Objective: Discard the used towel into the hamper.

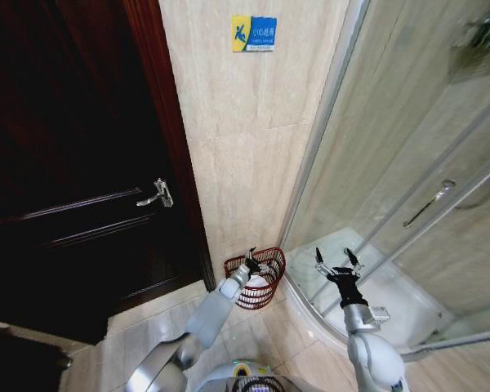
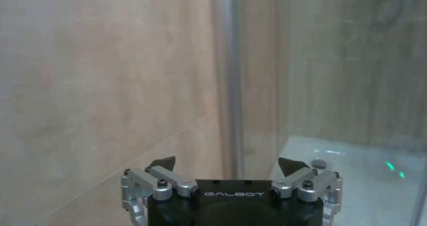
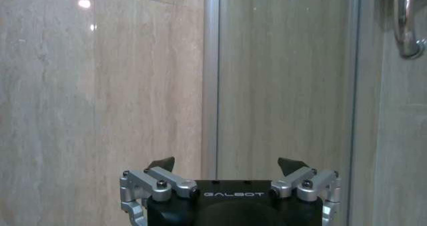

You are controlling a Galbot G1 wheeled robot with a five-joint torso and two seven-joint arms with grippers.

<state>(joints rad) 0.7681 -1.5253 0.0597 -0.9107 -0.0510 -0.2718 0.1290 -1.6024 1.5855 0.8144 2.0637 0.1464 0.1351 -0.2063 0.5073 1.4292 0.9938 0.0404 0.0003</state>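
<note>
my left gripper (image 1: 250, 260) hovers over the hamper (image 1: 265, 296), fingers spread and empty like my right gripper (image 1: 337, 260), so the drop looks done.

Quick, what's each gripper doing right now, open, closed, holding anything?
Left gripper: open, empty, over the hamper.
Right gripper: open, empty, in front of the shower glass.
</note>
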